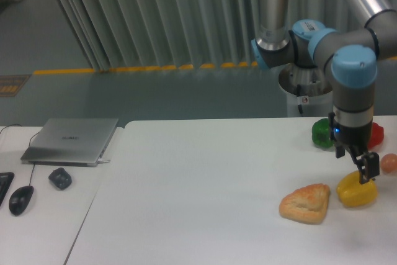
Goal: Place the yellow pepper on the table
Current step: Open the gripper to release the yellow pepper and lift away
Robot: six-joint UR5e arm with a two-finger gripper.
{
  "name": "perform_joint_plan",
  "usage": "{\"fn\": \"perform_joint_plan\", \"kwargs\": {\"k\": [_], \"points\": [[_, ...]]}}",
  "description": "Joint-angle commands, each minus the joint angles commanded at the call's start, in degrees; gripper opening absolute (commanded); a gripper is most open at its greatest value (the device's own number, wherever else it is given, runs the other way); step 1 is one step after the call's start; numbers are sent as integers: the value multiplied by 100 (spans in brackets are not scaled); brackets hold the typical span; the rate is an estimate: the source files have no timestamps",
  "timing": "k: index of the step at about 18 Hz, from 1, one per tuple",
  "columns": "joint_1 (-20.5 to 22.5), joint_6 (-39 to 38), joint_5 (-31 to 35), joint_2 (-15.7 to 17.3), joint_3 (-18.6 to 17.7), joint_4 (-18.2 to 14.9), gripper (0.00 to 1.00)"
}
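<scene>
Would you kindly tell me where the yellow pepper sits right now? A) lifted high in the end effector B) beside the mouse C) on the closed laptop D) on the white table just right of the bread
D: the yellow pepper rests on the table right of the bread, with the end effector just above it.
</scene>
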Motion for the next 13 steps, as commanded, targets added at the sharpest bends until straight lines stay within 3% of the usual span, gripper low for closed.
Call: {"fn": "perform_joint_plan", "kwargs": {"k": [13], "points": [[211,53,-290,158,9,0,100]]}}
